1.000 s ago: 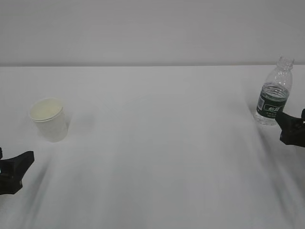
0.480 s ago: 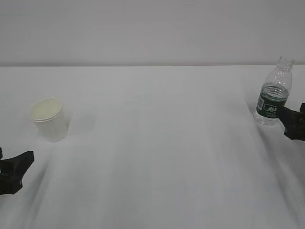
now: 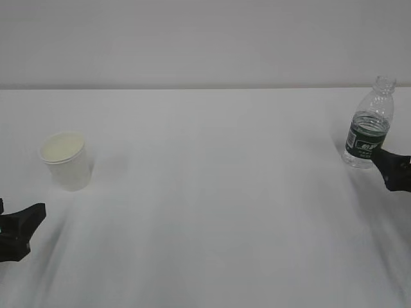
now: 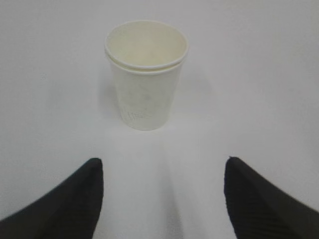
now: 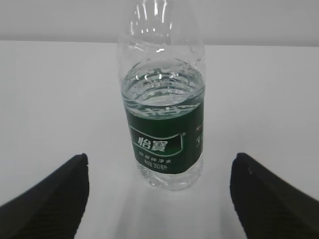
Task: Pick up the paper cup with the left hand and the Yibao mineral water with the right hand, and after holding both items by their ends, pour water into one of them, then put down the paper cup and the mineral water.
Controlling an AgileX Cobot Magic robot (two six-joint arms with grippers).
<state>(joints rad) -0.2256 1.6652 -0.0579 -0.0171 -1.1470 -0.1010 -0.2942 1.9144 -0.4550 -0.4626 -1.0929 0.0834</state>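
Exterior view shows you the paper cup upright on the white worktop at far left, and the Yibao mineral water upright at far right, uncapped. Your left end effector sits just short of the cup, jaws spread, gripping nothing. Your right end effector faces the bottle with jaws wide apart, touching nothing.

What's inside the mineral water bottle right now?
The Yibao mineral water holds clear water, its surface just above the green label. Above that the neck looks empty. The label hides the contents behind it, and the mouth is cut off in the right wrist view.
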